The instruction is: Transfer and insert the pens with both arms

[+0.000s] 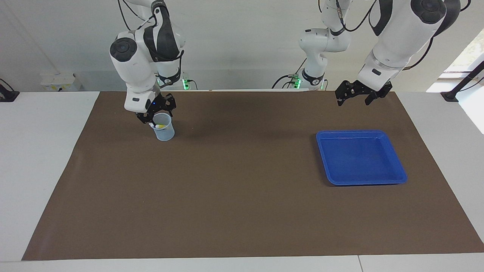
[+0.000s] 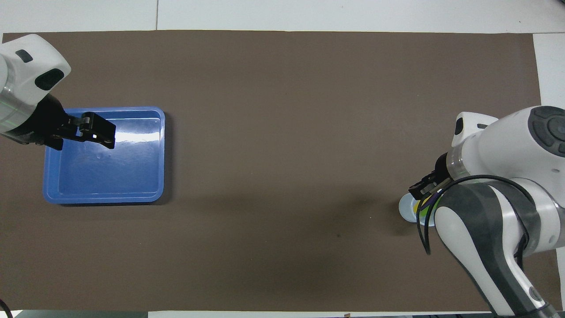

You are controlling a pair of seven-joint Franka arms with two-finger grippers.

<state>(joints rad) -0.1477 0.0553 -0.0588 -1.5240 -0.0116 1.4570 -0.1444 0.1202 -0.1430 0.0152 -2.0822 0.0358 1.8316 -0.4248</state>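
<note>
Hovering over one clear plastic cup (image 1: 163, 130) holding seemingly three pens (image 2: 423, 208), the right gripper (image 1: 156, 112) is standing apart; left gripper (image 1: 358, 94) is waiting spread above one blue tray (image 1: 397, 177).

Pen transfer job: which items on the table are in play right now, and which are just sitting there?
In play:
- pens, in the clear cup
- clear cup, at the right arm's end
- right gripper, over the cup, open
- left gripper, open, raised near the blue tray

Just sitting there:
- blue tray, nothing visible in it
- brown mat covering the table
</note>
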